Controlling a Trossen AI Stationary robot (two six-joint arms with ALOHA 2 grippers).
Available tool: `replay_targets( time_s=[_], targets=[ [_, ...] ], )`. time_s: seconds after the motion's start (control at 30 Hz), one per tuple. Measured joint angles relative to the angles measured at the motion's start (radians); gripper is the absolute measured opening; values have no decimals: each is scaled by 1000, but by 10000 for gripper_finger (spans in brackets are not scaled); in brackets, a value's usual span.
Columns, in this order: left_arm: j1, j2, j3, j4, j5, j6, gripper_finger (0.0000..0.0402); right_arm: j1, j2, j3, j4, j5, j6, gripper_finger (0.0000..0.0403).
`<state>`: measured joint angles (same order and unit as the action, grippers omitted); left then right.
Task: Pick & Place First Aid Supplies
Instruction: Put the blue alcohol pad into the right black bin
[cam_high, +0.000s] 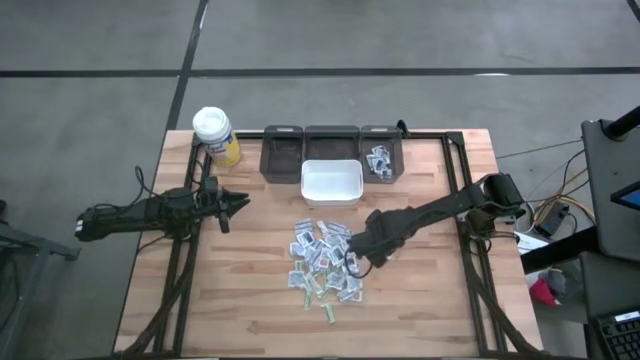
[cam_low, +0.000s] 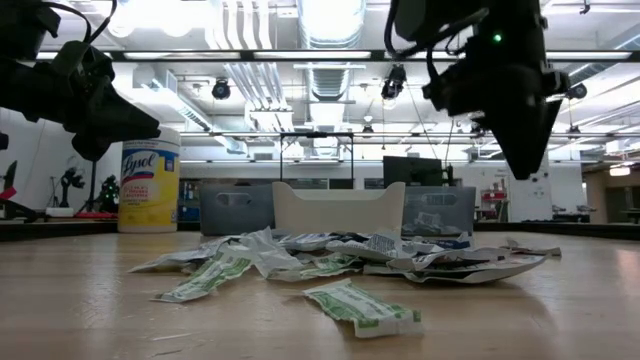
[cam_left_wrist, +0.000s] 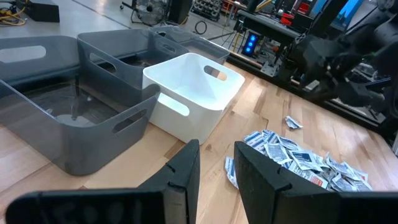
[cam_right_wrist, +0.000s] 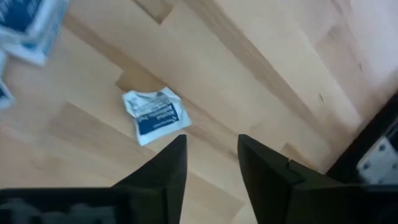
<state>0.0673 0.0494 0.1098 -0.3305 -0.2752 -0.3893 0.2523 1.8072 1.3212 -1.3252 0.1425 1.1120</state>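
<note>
The first aid supplies (cam_high: 322, 262) are a loose heap of small white packets with blue, red and green print, lying mid-table; the low view shows the heap (cam_low: 340, 258) spread flat. My right gripper (cam_high: 356, 262) hovers open at the heap's right edge, fingers pointing down (cam_low: 527, 165), clear of the wood. Its wrist view shows the gripper (cam_right_wrist: 211, 146) empty, over one lone blue-print packet (cam_right_wrist: 155, 115) lying flat on the table. My left gripper (cam_high: 243, 203) waits open and empty above the table's left part (cam_left_wrist: 216, 152).
A white bin (cam_high: 331, 181) stands just beyond the heap. Behind it is a row of three grey bins (cam_high: 331, 145); the right one (cam_high: 382, 158) holds a few packets. A white-capped yellow bottle (cam_high: 215, 135) stands at the far left corner. Bare wood lies near the front edge.
</note>
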Motion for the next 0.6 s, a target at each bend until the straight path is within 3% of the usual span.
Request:
replay_targets(
  time_s=[0.27, 0.6],
  targets=[
    [0, 0, 0, 0, 0, 0, 94, -7, 0, -103, 156, -14, -207, 148],
    [0, 0, 0, 0, 0, 0, 94, -65, -2, -191, 265, -159, -353, 148]
  ],
)
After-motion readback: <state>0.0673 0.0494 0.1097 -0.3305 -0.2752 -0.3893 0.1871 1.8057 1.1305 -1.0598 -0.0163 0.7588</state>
